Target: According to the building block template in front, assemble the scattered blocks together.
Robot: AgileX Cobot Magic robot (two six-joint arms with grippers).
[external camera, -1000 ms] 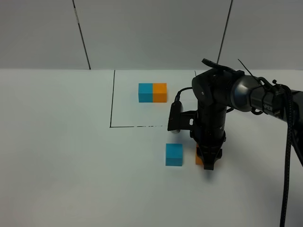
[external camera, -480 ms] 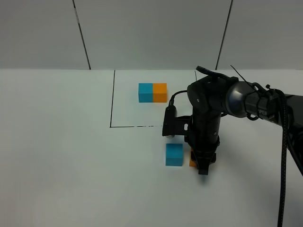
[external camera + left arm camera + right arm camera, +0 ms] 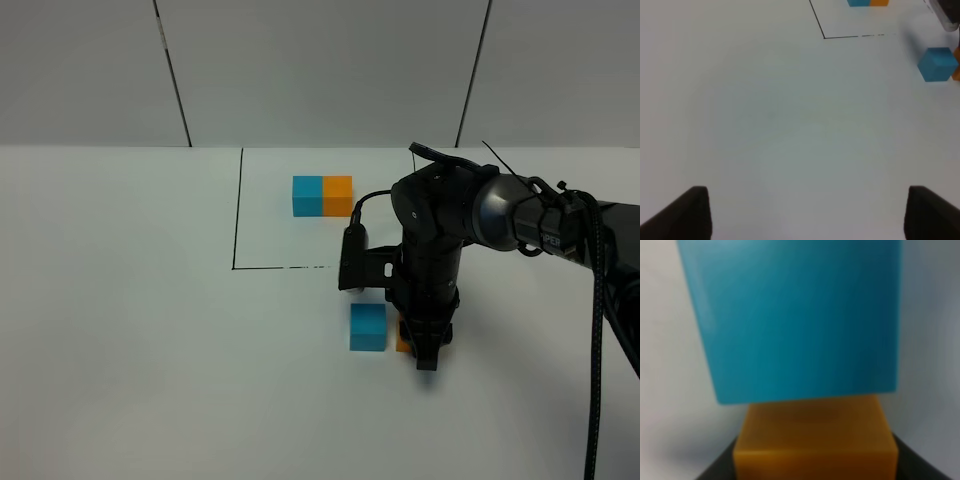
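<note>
The template [image 3: 322,196], a small blue-orange bar, lies inside the black-outlined area at the back; it also shows in the left wrist view [image 3: 868,2]. The loose sky-blue cube [image 3: 368,327] sits in front of the outline. My right gripper [image 3: 425,347] is shut on the loose orange cube [image 3: 403,341] and holds it at table level just right of the blue cube. In the right wrist view the orange cube [image 3: 815,440] sits between dark fingers [image 3: 715,472], right up against the blue cube [image 3: 790,320]. My left gripper [image 3: 810,215] is open and empty, far left of the blue cube [image 3: 938,64].
A black line [image 3: 236,210] marks the template area's left and front edges on the white table [image 3: 130,330]. The right arm's black cable [image 3: 605,330] hangs at the right side. A grey panelled wall stands behind the table.
My right gripper has moved left with the orange cube, closing the gap to the blue cube. The blue cube and the template have not moved.
</note>
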